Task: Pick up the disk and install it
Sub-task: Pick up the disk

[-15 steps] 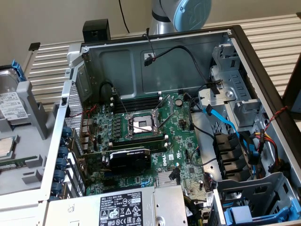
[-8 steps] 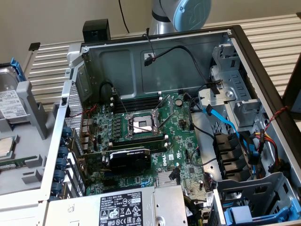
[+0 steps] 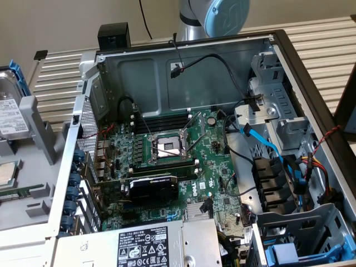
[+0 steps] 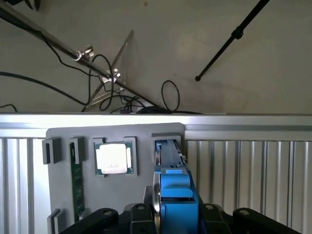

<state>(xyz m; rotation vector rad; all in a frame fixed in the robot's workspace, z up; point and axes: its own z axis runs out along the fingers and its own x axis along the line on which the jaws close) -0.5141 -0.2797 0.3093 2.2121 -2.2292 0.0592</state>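
Grey tray (image 3: 39, 186) is the reference. The disk (image 3: 10, 114) stands on edge in a slot of the tray, with its white label side turned toward the processor chip and blue carrier along its upper edge; not yet out of the tray. In the wrist view the gripper (image 4: 178, 222) sits right over that slot, its black housing on both sides of the disk's blue carrier end, carrier between. Can't tell if it is clamped on the disk or just straddling it, since the contact spots are hidden behind the carrier; possibly touching. Processor chip (image 4: 114, 158) lies flat in a tray recess just beside the disk's slot, shiny lid up. Memory stick (image 4: 76, 183) stands on edge in a narrow tray slot, on the chip's side away from the disk. The tray rests on a slatted table (image 4: 243, 175). The case lies open just beside the tray, motherboard (image 3: 167, 161) exposed. A second blue carrier (image 3: 289, 253) sits in the case's drive bay, well apart from the tray. The arm's blue-capped joint (image 3: 219, 16) shows behind the case, also well apart from the tray.
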